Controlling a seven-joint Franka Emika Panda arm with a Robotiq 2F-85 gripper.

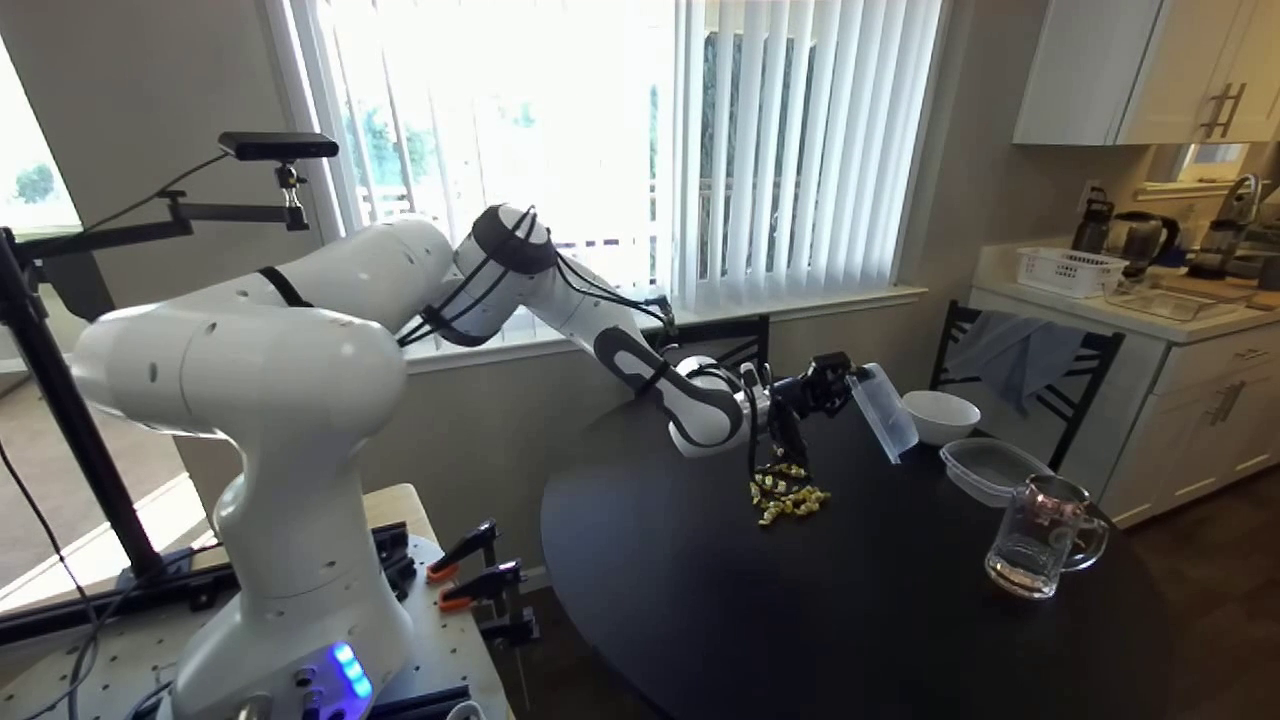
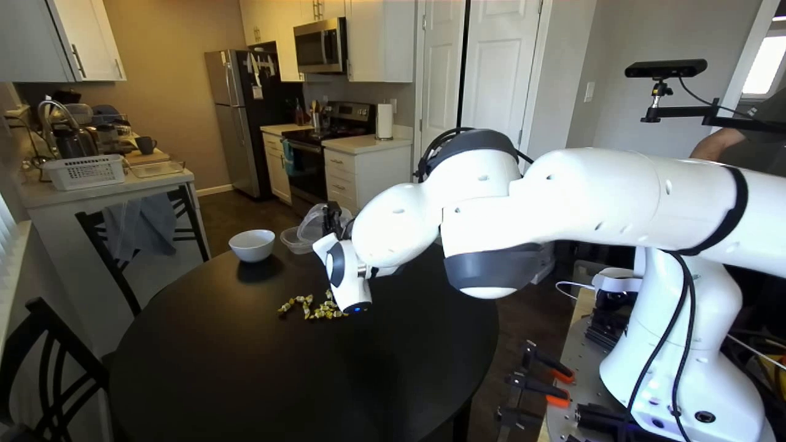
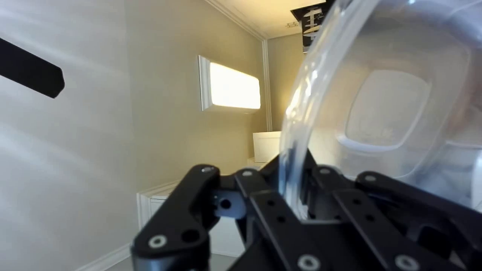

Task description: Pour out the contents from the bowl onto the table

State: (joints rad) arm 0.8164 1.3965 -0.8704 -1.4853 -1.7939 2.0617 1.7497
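Note:
The clear bowl (image 1: 885, 412), with a rounded-square base, is held tilted steeply on its side above the table. It fills the right of the wrist view (image 3: 388, 109) and looks empty there. My gripper (image 1: 850, 377) is shut on its rim; the rim runs between the fingers in the wrist view (image 3: 292, 177). In an exterior view the bowl (image 2: 312, 224) is partly hidden behind the gripper (image 2: 332, 216). The contents (image 1: 787, 494), yellowish and dark pieces, lie in a loose heap on the black round table (image 1: 700, 590). The heap (image 2: 313, 309) is partly covered by the arm.
A white round bowl (image 1: 940, 416), a second clear container (image 1: 992, 468) and a glass mug with a handle (image 1: 1038, 540) stand on the table beyond the held bowl. Chairs (image 2: 147, 227) stand round the table. A window with blinds (image 1: 800, 150) is behind the arm.

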